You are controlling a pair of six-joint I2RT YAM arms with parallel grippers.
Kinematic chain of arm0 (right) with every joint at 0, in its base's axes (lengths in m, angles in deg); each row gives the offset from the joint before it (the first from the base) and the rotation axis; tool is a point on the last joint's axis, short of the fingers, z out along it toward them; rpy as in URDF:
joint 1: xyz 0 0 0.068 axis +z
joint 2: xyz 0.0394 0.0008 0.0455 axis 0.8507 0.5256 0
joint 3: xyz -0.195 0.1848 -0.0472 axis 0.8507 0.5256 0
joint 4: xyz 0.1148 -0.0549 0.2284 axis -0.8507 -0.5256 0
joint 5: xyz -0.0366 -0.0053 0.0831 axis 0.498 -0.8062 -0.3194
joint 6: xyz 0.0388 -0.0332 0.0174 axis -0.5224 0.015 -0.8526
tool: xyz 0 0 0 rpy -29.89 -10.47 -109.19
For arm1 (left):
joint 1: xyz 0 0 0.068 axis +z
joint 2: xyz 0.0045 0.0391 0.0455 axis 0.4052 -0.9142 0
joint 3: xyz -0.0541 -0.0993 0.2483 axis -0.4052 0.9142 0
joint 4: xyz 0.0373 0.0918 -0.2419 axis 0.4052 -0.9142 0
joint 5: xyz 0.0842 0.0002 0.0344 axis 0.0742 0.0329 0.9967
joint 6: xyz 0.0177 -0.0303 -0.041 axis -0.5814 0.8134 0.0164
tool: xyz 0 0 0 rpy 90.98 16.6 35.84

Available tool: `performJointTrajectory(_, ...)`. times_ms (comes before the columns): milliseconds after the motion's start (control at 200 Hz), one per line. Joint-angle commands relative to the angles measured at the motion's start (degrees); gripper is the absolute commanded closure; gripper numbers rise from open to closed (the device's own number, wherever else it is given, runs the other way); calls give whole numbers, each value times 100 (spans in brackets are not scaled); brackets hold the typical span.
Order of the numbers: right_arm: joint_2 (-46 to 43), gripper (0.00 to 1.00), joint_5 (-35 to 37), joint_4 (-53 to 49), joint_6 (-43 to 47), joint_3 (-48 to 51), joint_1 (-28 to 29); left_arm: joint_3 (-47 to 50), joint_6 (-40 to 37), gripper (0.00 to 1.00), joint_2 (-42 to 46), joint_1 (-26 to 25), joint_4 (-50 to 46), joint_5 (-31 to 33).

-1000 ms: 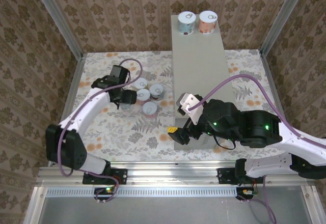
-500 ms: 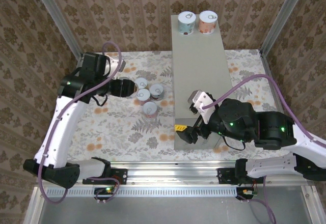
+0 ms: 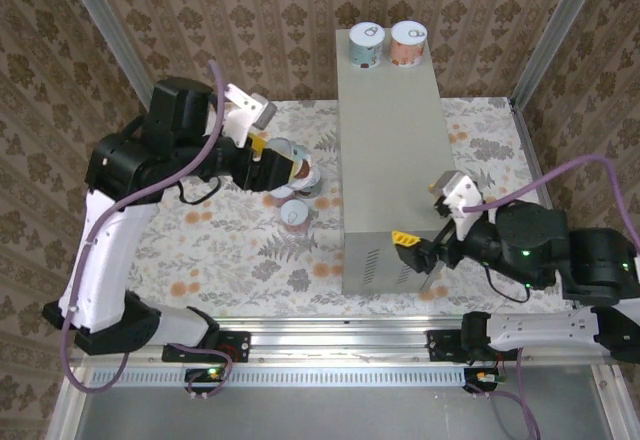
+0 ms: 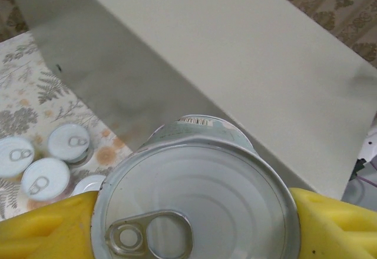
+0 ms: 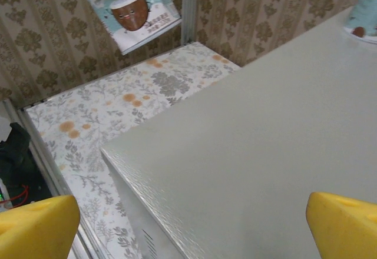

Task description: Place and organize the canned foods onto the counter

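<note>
The left gripper [image 4: 191, 229] is clamped on a tin [image 4: 197, 170], pull-tab lid up. In the overhead view the counter [image 3: 390, 140] lies to its right, long axis running top to bottom of the frame, with two tins [image 3: 366, 45] at its top end (the rest looks bare). The right gripper [image 3: 418, 252] hangs spread and empty by the counter's lower right corner. The left wrist view adds loose tins [image 4: 44, 179] at lower left.

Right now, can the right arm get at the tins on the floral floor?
Probably not directly: the tall grey counter stands between the open right gripper and those tins; it would have to reach over.
</note>
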Motion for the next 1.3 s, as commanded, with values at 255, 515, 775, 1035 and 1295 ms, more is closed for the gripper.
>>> performJointTrajectory(255, -577, 0, 725, -717, -357, 112, 41, -1781, -178, 36, -1173, -1111, -557, 769)
performJointTrajectory(515, -663, 0, 720, -765, -392, 218, 41, -2579, -230, 36, -1871, -1527, -745, 892)
performJointTrajectory(775, -725, 0, 557, -573, -246, 328, 40, -2830, -221, 36, -2157, -1615, -684, 867)
performJointTrajectory(1035, -344, 0, 280, 249, 482, 426, 41, -2984, -161, 37, -2218, -1717, -513, 642)
performJointTrajectory(1295, 255, 0, 22, 1427, 1601, 547, 41, -2985, -199, 37, -2146, -1869, -559, 368)
